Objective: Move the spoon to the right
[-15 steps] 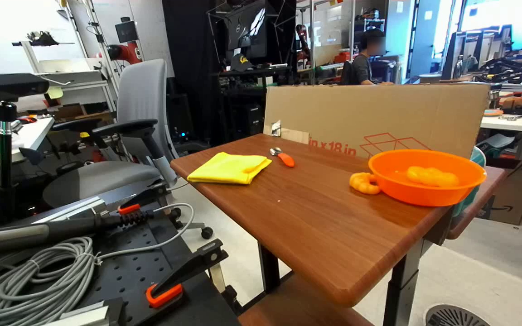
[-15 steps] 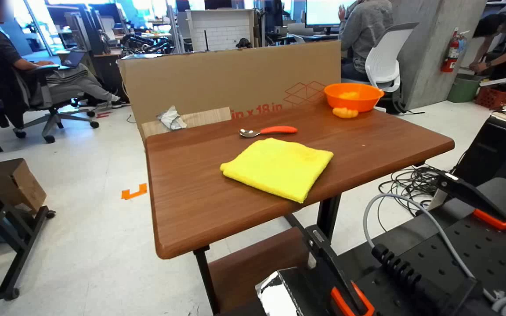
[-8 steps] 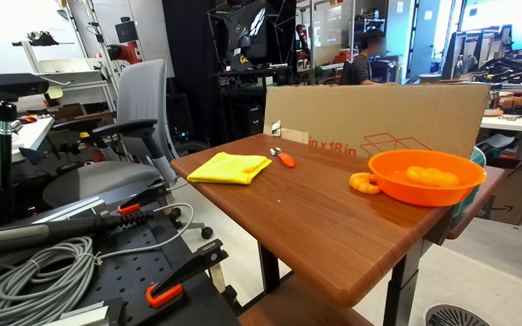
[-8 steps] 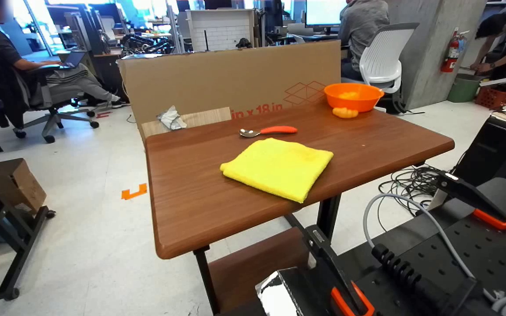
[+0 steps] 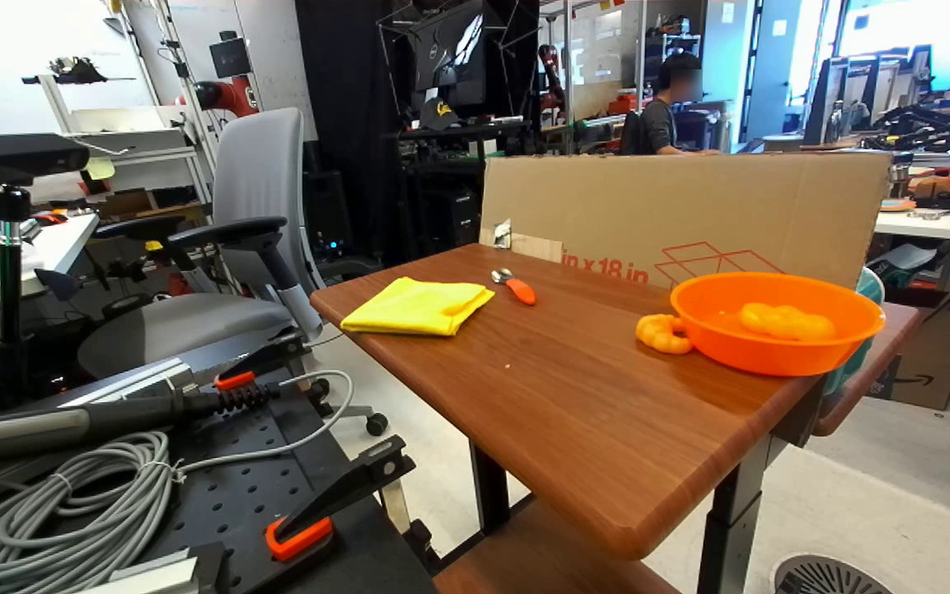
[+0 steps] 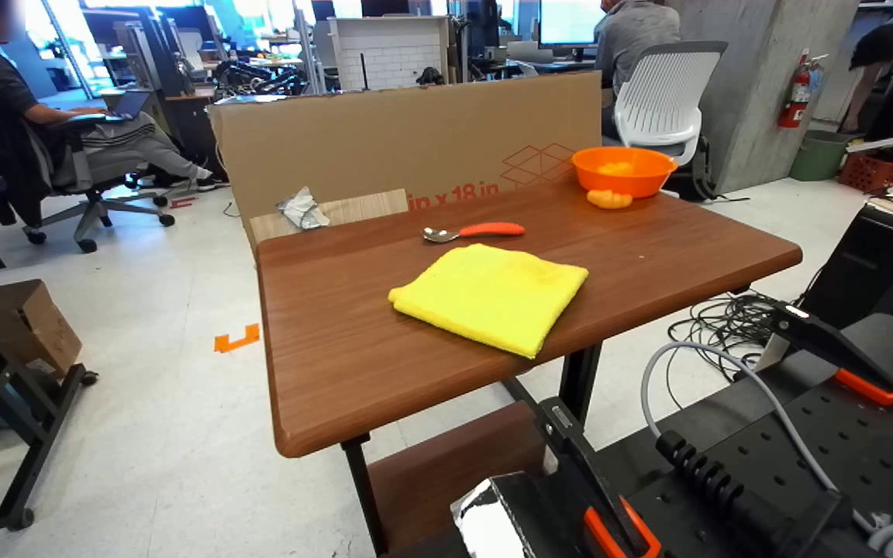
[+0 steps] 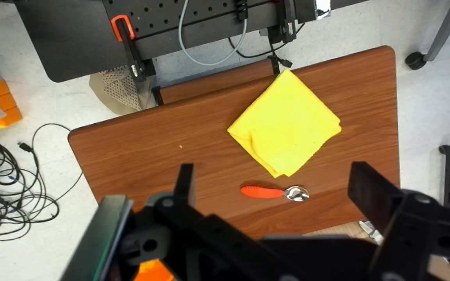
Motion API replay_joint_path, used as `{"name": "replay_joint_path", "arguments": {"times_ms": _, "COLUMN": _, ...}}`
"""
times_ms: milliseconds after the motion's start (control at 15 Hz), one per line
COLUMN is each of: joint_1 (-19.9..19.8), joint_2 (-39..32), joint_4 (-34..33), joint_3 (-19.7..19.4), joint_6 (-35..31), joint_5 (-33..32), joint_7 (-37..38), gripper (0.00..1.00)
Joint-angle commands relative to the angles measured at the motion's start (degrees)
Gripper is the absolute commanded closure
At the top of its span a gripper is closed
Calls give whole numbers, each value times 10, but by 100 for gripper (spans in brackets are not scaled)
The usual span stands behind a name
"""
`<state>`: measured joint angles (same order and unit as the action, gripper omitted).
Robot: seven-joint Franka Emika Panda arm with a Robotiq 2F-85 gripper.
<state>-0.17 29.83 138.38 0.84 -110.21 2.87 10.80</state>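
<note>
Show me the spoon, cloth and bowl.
Spoon (image 7: 271,193): in the wrist view, on the handle.
Cloth (image 6: 489,298): in an exterior view, on its middle.
Bowl (image 5: 765,356): in an exterior view, on its outer wall.

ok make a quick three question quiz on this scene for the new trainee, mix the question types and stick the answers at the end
1. True or false: in both exterior views, an orange lump sits outside the orange bowl.
2. Multiple choice: which of these lies closest to the spoon?
a) the orange bowl
b) the yellow cloth
c) the orange lump
3. Short answer: in the wrist view, is the gripper open or shut?

Key:
1. True
2. b
3. Open, with a wide gap
</note>
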Motion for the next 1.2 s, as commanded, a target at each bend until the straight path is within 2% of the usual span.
{"name": "replay_joint_path", "arguments": {"times_ms": 0, "joint_1": -5, "joint_2": 0, "joint_4": -1, "joint_3": 4, "joint_6": 2, "joint_5": 2, "joint_7": -2, "gripper": 0}}
{"name": "replay_joint_path", "arguments": {"times_ms": 267, "joint_1": -10, "joint_2": -13, "joint_4": -6, "joint_3": 17, "joint_6": -16, "joint_5": -15, "joint_7": 17, "gripper": 0}}
{"name": "replay_joint_path", "arguments": {"times_ms": 600, "joint_1": -5, "joint_2": -66, "joint_4": -43, "joint_3": 38, "joint_6": -48, "joint_5": -58, "joint_7": 15, "gripper": 0}}
{"name": "replay_joint_path", "arguments": {"times_ms": 933, "joint_1": 0, "joint_2": -150, "joint_4": -99, "joint_3": 56, "joint_6": -76, "joint_5": -142, "joint_7": -13, "gripper": 0}}
{"name": "replay_joint_path", "arguments": {"times_ms": 1133, "joint_1": 9, "joint_2": -208, "joint_4": -141, "joint_3": 58, "joint_6": -86, "joint_5": -200, "joint_7": -61, "gripper": 0}}
